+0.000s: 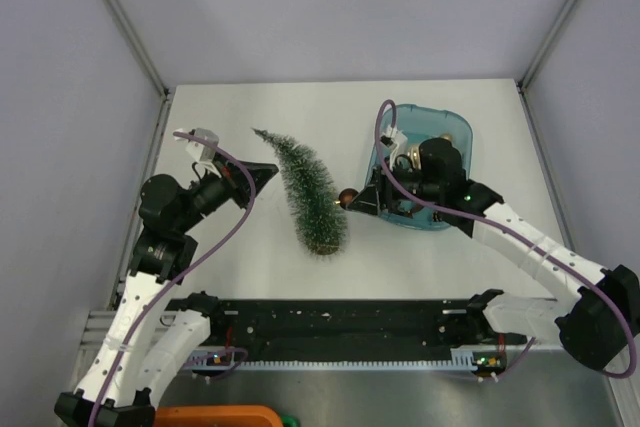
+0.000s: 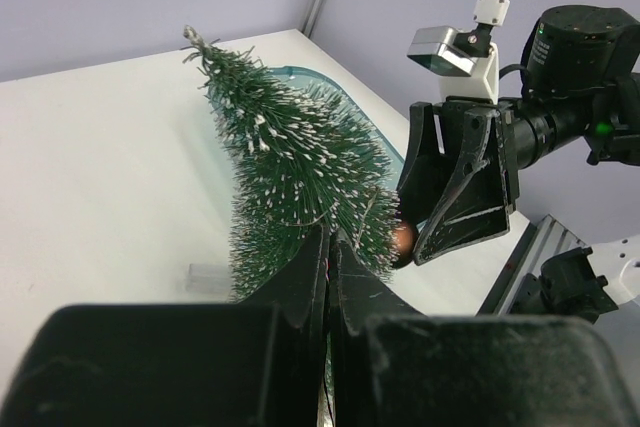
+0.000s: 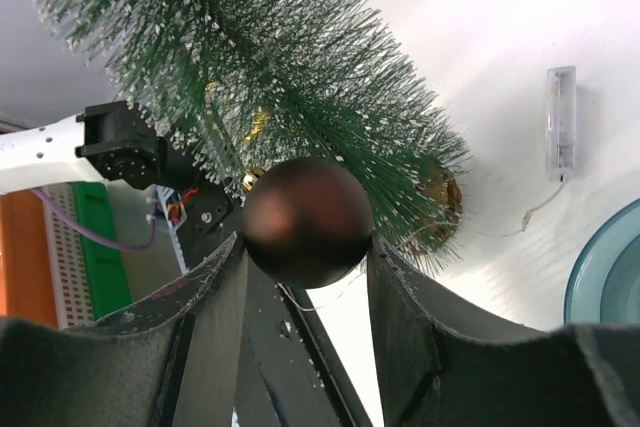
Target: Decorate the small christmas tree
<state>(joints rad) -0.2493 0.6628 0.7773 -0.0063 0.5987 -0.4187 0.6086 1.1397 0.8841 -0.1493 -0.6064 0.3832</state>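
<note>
While the right pincer (image 3: 307, 242) pinches a shiny brown ball (image 3: 305, 212), that ball sits just beside the low branches of the small christmas tree (image 1: 310, 192). The tree stands on the tabletop (image 1: 230, 267) between both arms, next to the blue tray (image 1: 457, 127). The left pincer (image 2: 328, 247) is pressed together, its tip at the bristles. I think the tree is light and tippy, with soft bendy bristles, so hold it low down.

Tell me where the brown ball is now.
The brown ball is near the top view's centre, clamped in the right gripper, just right of the small christmas tree, left of the blue tray.
</note>
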